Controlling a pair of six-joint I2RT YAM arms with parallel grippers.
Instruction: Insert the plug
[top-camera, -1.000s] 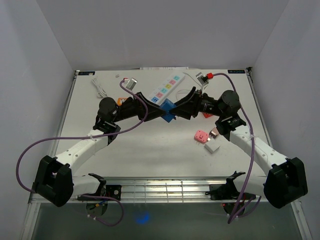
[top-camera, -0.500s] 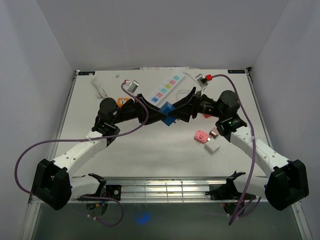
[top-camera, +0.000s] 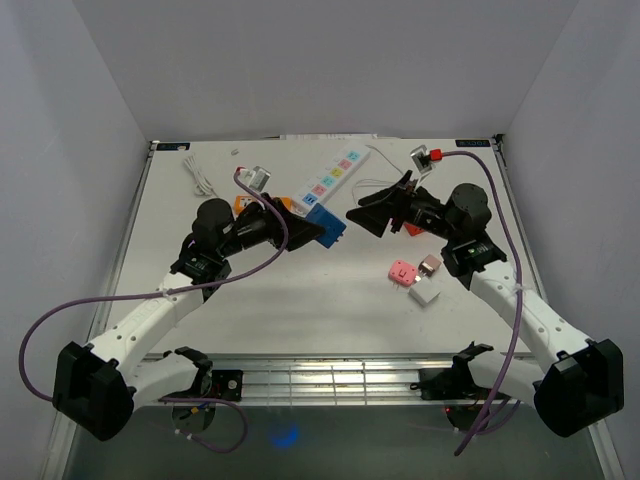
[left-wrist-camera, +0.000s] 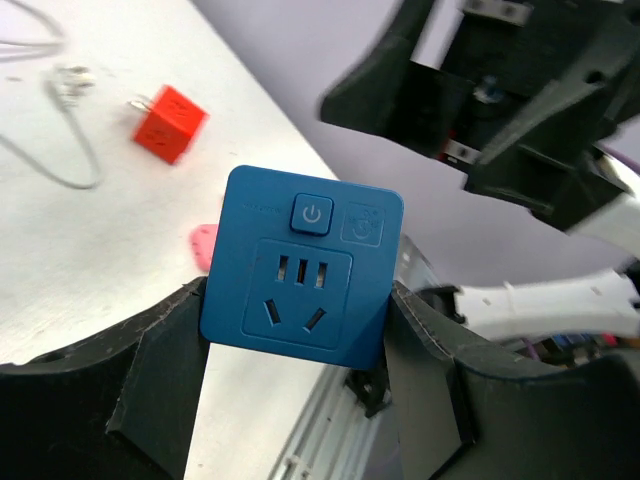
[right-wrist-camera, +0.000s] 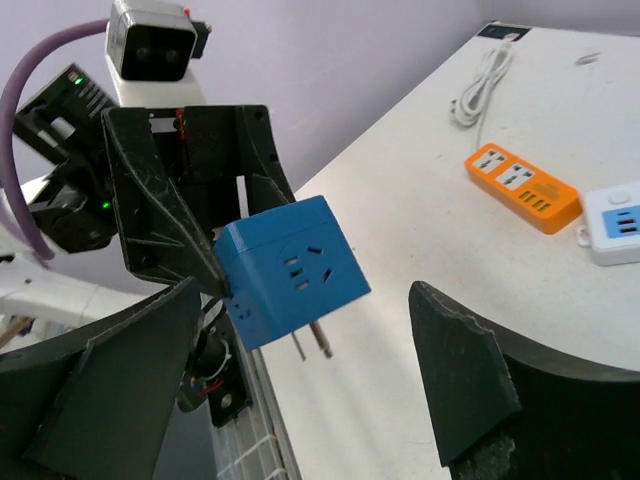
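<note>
The blue cube plug (top-camera: 326, 227) is held above the table in my left gripper (top-camera: 316, 228), which is shut on its sides. In the left wrist view the cube (left-wrist-camera: 300, 270) shows its socket face between the fingers (left-wrist-camera: 160, 370). In the right wrist view the cube (right-wrist-camera: 290, 268) hangs with its two metal prongs (right-wrist-camera: 312, 342) pointing down. My right gripper (top-camera: 360, 216) is open and empty, a short way right of the cube. The white power strip (top-camera: 335, 176) lies on the table behind the cube.
An orange power strip (right-wrist-camera: 520, 185) lies beside the white one (right-wrist-camera: 615, 220). A red cube plug (left-wrist-camera: 168, 123), a pink plug (top-camera: 402, 272) and a white plug (top-camera: 424, 296) lie at the right. A coiled white cable (top-camera: 198, 176) lies far left.
My right gripper has let go of the blue cube, opened and drawn back to the right. My left gripper keeps the cube and has shifted slightly left.
</note>
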